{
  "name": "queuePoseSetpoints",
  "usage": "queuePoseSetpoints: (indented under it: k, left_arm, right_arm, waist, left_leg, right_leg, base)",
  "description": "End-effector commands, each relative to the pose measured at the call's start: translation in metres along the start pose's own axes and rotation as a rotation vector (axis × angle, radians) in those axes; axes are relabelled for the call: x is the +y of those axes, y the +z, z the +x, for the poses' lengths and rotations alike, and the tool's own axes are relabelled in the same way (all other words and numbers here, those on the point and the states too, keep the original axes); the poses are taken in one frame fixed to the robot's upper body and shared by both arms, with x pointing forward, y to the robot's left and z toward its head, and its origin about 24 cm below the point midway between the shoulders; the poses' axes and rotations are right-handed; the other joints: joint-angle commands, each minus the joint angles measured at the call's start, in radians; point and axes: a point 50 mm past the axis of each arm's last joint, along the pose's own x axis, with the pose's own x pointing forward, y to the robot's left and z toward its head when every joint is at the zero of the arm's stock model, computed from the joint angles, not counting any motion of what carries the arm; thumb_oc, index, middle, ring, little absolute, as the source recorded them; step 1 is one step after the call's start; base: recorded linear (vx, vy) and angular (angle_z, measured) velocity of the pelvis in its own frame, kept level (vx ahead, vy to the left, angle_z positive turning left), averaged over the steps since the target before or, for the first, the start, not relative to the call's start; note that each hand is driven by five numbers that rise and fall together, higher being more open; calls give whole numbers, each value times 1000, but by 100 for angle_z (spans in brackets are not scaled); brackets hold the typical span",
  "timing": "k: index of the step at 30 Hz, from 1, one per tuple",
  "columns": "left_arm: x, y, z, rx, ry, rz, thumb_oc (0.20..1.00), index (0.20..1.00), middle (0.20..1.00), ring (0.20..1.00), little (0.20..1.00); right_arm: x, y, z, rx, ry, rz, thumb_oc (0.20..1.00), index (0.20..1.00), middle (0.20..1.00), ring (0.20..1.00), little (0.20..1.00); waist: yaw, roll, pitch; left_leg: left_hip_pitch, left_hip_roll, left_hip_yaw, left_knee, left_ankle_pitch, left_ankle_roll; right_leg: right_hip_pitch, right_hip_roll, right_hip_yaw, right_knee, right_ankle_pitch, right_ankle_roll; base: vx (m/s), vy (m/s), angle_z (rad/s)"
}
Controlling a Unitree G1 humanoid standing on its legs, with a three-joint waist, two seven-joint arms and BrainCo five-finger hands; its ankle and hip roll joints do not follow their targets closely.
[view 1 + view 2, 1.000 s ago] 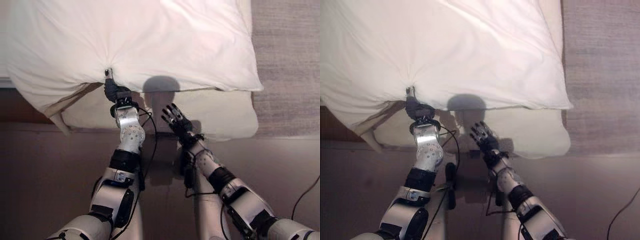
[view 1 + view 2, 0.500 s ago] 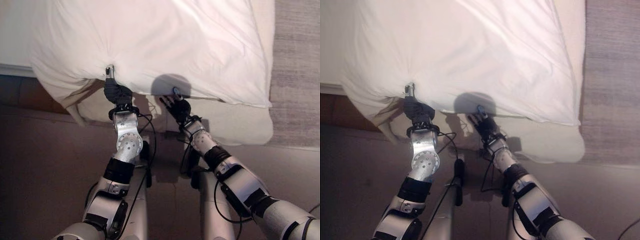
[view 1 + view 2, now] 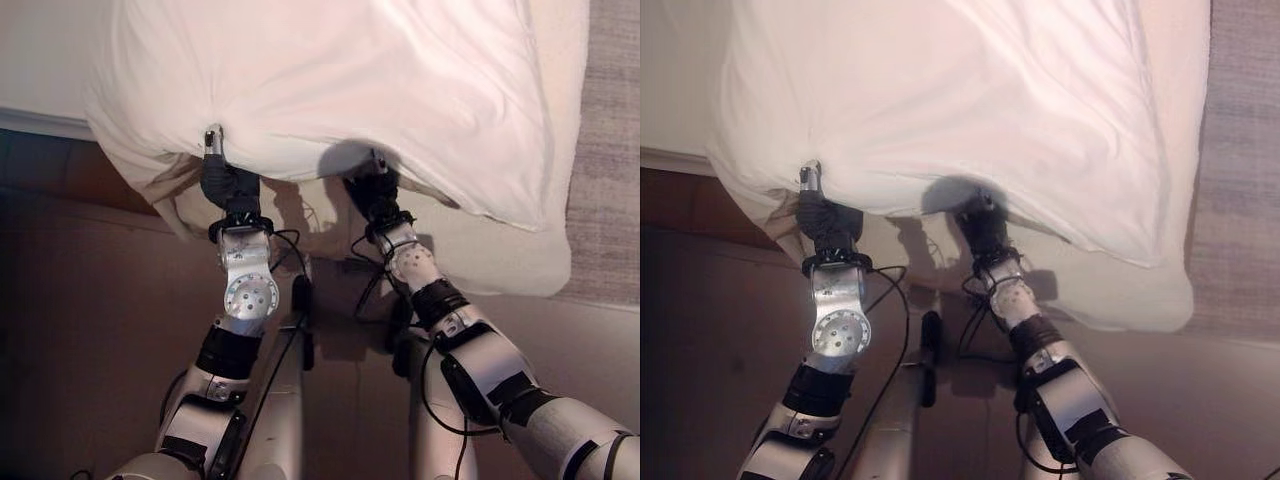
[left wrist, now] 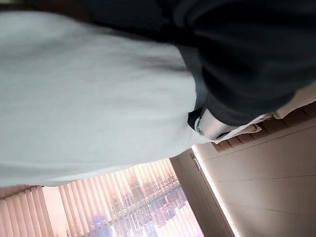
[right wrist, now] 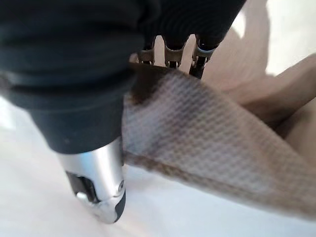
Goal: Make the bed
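A big white duvet (image 3: 350, 80) lies across the bed, its near edge hanging toward me. My left hand (image 3: 228, 185) is curled on that edge, which bunches into creases round one silver fingertip (image 3: 213, 138); up close the white cloth (image 4: 89, 98) presses against the hand (image 4: 212, 123). My right hand (image 3: 375, 192) sits further right at the same edge, which peaks over it. In the right wrist view a fold of waffle-textured beige cloth (image 5: 207, 133) runs between the thumb (image 5: 94, 177) and the fingers (image 5: 170, 52).
A cream layer (image 3: 490, 245) of bedding shows under the duvet and hangs over the bed's side. Brown wooden floor (image 3: 90, 330) lies between me and the bed. A grey carpet (image 3: 612, 150) runs along the right. The bed's pale side (image 3: 40, 122) continues to the left.
My right hand has gone from in front of the bed up to the duvet's edge, still open. The left hand keeps its hold. The camera has shifted left.
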Motion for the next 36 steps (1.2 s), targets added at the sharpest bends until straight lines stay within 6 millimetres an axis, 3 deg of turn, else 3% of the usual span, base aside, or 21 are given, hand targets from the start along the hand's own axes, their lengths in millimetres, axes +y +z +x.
queuePoseSetpoints:
  k: [1,4,10,17,24,31,36]
  left_arm:
    - [-44,45,-17,-243,-261,-4,200,200,200,200,200]
    - [-28,53,-13,-299,-155,33,200,200,200,200,200]
    - [-13,56,-7,-329,-72,59,200,200,200,200,200]
    - [-4,62,-5,-365,-10,82,200,200,200,200,200]
    - [2,70,-4,-392,20,99,200,200,200,200,200]
    - [1,74,-6,-389,9,108,200,200,200,200,200]
    - [0,74,-6,-376,2,120,200,200,200,200,200]
  right_arm:
    - [15,54,-1,-240,83,75,1000,1000,1000,1000,1000]
    - [24,67,-13,-327,164,76,1000,1000,1000,1000,1000]
    - [21,76,-31,-363,230,43,1000,1000,1000,1000,1000]
    - [-7,99,-54,-421,148,-16,1000,1000,1000,1000,1000]
    - [-47,126,-72,-488,-69,-66,1000,1000,1000,1000,1000]
    - [-63,139,-73,-501,-215,-80,1000,1000,1000,1000,1000]
    - [-58,141,-67,-493,-224,-94,1000,1000,1000,1000,1000]
  waist:
    - [31,72,-69]
    - [15,70,-72]
    - [-8,69,-80]
    - [-42,58,-85]
    - [-60,53,-94]
    - [-60,54,-91]
    - [-56,52,-92]
  left_leg:
    - [9,-42,25,-1,-56,33]
    - [8,-41,28,-4,-52,36]
    - [4,-41,35,-2,-54,36]
    - [-4,-34,40,7,-56,35]
    - [-8,-30,42,3,-59,38]
    - [-3,-32,43,2,-61,43]
    - [-3,-34,44,3,-60,42]
  right_leg:
    - [19,10,21,-98,51,66]
    - [13,12,28,-102,55,66]
    - [3,13,37,-97,52,65]
    - [-16,21,53,-85,48,63]
    - [-23,29,61,-89,46,62]
    - [-21,34,69,-93,48,61]
    - [-20,35,69,-96,52,60]
  base:
    - [0,0,0]
    - [13,10,0]
    - [0,0,0]
    - [3,-8,-2]
    - [2,-5,-1]
    - [1,-2,-1]
    - [0,0,0]
